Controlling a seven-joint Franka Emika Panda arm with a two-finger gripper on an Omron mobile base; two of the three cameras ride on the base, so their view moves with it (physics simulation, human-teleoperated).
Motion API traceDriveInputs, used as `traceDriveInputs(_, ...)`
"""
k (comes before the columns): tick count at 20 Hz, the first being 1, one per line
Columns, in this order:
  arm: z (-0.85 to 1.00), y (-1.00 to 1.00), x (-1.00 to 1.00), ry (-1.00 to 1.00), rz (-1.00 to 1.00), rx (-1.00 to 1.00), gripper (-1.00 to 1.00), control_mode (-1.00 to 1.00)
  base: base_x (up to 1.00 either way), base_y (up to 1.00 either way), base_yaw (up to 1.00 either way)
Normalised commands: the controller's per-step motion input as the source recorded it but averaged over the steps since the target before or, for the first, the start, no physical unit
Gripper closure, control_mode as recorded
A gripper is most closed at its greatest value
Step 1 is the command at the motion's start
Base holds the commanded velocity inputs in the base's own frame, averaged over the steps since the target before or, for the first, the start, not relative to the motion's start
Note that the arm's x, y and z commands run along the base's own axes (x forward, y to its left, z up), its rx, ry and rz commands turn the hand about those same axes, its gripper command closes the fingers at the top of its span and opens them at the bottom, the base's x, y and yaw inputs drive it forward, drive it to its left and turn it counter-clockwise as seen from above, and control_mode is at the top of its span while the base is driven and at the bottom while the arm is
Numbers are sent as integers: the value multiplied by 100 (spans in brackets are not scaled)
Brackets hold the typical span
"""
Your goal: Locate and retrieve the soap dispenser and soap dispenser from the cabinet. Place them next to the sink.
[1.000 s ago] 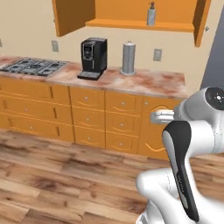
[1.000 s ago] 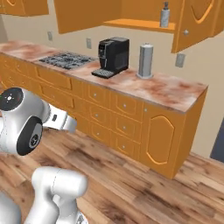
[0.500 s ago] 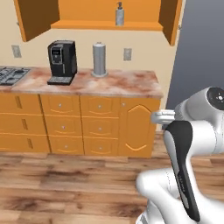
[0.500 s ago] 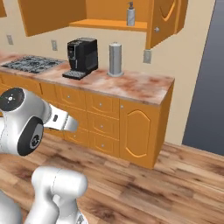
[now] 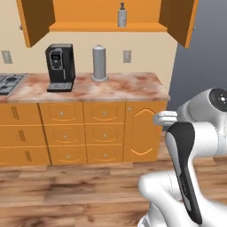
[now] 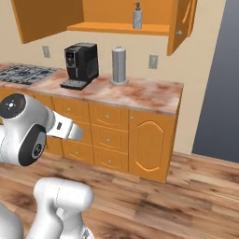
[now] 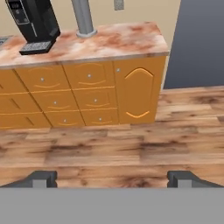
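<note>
In the left base view, we saw the mottled light grey soap dispenser with a dark pump [image 5: 122, 16] standing upright on the flat shelf board of the open orange wooden wall cabinet [image 5: 106, 27]. Below it, on the pink marbled countertop [image 5: 119, 87], stood a black coffee machine [image 5: 60, 66] and a tall plain grey cylinder [image 5: 99, 63].

The right base view showed that dispenser [image 6: 137, 17] on the same shelf [image 6: 116, 28], near the cabinet's right door.

In the hand view, our two-finger gripper [image 7: 111, 179] hung released, fingertips [image 7: 41, 178] spread wide apart, empty, above the wooden floor [image 7: 113, 151].
</note>
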Motion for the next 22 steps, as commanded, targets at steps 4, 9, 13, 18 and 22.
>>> traceDriveInputs(4,0,0,0,0,0,0,-100,100,39,46,-16)
traceDriveInputs(9,0,0,0,0,0,0,-100,100,38,27,-7)
traceDriveInputs(13,0,0,0,0,0,0,-100,100,53,8,0)
traceDriveInputs(18,0,0,0,0,0,0,-100,100,66,26,0)
traceDriveInputs(22,0,0,0,0,0,0,-100,100,65,39,0)
